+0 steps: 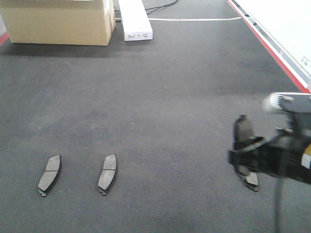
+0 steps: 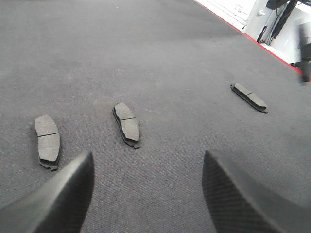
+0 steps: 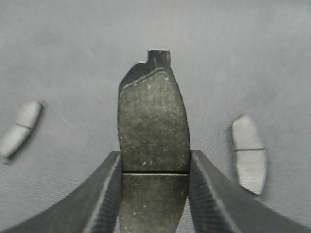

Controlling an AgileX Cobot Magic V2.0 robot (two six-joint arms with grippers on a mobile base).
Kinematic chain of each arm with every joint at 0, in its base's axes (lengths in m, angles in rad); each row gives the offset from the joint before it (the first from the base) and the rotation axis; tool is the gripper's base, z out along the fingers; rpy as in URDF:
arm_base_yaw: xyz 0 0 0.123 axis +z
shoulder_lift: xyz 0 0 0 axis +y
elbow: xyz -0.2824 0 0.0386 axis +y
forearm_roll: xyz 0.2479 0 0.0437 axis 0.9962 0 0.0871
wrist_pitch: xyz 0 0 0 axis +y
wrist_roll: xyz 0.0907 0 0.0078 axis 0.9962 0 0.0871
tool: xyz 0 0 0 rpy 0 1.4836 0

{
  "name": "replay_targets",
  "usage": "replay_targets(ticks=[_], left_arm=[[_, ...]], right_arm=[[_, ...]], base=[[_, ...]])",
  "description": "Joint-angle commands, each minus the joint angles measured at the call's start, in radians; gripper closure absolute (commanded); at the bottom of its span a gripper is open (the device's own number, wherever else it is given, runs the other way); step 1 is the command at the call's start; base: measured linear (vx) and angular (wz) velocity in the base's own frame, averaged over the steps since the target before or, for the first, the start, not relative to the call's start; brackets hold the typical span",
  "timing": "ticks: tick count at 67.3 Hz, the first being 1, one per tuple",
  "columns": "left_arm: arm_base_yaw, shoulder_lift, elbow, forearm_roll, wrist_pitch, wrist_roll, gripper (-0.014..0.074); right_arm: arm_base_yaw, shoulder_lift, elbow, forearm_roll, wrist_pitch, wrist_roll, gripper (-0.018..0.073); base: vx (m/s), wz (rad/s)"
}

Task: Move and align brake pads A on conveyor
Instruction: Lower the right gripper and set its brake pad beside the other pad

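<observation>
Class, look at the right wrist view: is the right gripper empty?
No: the right gripper clamps a brake pad between its fingers.

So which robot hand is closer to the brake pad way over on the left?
Left. The left gripper hovers open on the near side of that pad; the right gripper is far across the belt, holding another pad.

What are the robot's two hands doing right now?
Left tool: open, holding nothing.
Right tool: closed on a brake pad.

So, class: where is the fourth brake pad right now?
Held in the right end effector above the conveyor, the fourth brake pad shows at the front view's right, over another pad.
</observation>
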Motion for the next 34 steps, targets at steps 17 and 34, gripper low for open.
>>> replay_targets(ticks=[17, 34], left_arm=[[-0.003, 0.012, -0.021, -0.005, -0.075, -0.001, 0.0126], [-0.003, 0.012, -0.021, -0.005, -0.075, -0.001, 0.0126]], right_arm=[[0.019, 0.395, -0.277, 0.014, 0.089, -0.009, 0.0508], [0.043, 0.642, -0.438, 0.044, 0.175, -0.004, 0.0471]], base=[[0.00, 0.00], [0.00, 0.00]])
